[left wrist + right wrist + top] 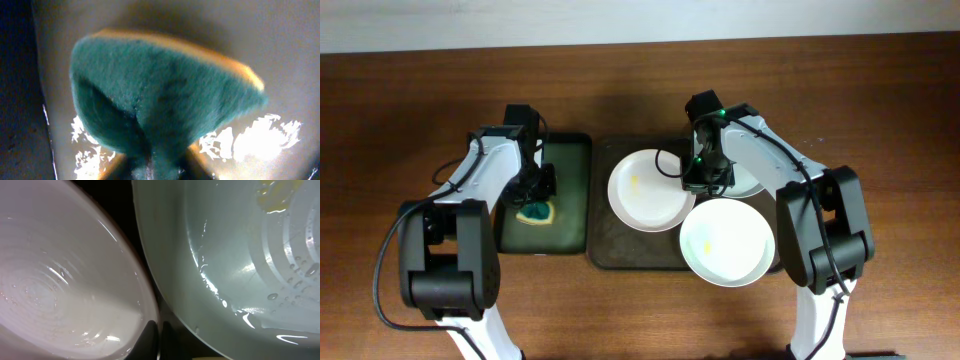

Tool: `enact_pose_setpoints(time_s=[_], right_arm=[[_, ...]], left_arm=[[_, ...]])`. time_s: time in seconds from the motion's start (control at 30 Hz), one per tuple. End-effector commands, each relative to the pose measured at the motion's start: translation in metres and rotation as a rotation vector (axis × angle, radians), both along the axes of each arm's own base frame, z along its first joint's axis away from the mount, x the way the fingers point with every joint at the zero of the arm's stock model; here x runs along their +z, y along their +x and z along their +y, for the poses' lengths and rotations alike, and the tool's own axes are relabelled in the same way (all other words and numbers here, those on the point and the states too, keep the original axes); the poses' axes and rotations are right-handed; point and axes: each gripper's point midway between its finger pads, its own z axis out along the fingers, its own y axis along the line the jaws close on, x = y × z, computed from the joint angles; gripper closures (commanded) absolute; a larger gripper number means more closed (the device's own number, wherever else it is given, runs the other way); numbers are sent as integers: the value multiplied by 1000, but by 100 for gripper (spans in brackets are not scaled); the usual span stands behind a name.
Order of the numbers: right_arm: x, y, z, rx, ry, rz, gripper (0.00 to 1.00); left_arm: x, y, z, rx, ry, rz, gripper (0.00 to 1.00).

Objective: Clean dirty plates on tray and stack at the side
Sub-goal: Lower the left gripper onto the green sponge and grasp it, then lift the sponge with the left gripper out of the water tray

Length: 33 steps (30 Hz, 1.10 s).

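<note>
Overhead first: L gripper hangs over the narrow black tray, clamped on a green sponge, prob. there to wet it before wiping. R gripper sits low over the brown tray, among the three plates; none set aside yet. L wrist: sponge folded, pinched at its lower edge, wet glints on the surface beneath. R wrist: fingertips nearly together at the rim of the near plate; can't tell if the rim is pinched. Neighbour plate shows a yellow smear, so cleaning looks unfinished.
</note>
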Motion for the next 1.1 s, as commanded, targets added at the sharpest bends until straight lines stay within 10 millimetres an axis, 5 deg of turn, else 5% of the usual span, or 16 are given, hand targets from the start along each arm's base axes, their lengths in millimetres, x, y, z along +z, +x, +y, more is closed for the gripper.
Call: enact_pose_setpoints(time_s=[0.0,0.23,0.5,0.6,0.7,1.07], right_arm=[[8,4,2,2,13,-22,96],[8,3,2,2,12,-21,96],[8,3,2,2,12,-20,96],[8,3,2,2,12,-20,96],[8,4,2,2,12,-21,96],[8,4,2,2,13,-23,96]], left_arm=[[3,2,4,8,6,7,100],[71,21,1,7,-12,-156,100],[225,28,0,-3,-37,-641,100],[263,27,1,-3,-44,-773,100],[277,31,0,-3,-48,-833,100],[278,34,0,-3,-49,-841,100]])
